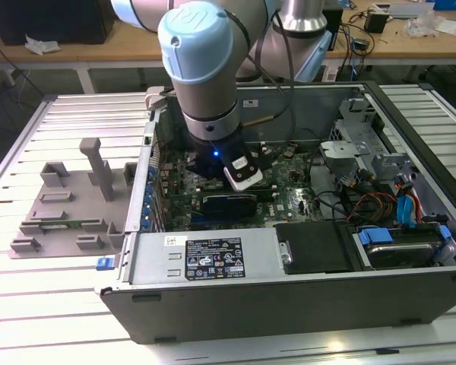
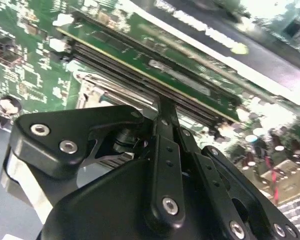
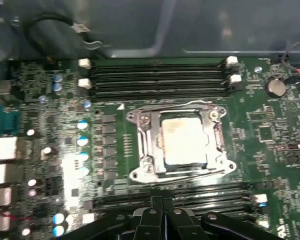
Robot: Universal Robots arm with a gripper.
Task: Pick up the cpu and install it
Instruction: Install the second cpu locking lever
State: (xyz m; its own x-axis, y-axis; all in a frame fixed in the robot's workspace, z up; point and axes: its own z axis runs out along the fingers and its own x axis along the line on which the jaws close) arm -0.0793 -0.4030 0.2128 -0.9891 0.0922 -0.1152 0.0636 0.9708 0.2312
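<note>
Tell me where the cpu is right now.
In the first wrist view the cpu sits inside the metal-framed socket on the green motherboard, between the two banks of memory slots.

You see a work table [image 1: 53, 319] made of pale metal slats, and it reflects the light from above. Behind it stands a long wooden bench [image 1: 76, 52] with white legs. On this bench, at the exterior view's right, lie cables [image 1: 357, 38] and small parts. At the exterior view's left sits a dark box [image 1: 49, 19]. The floor under the bench is dark.
</note>
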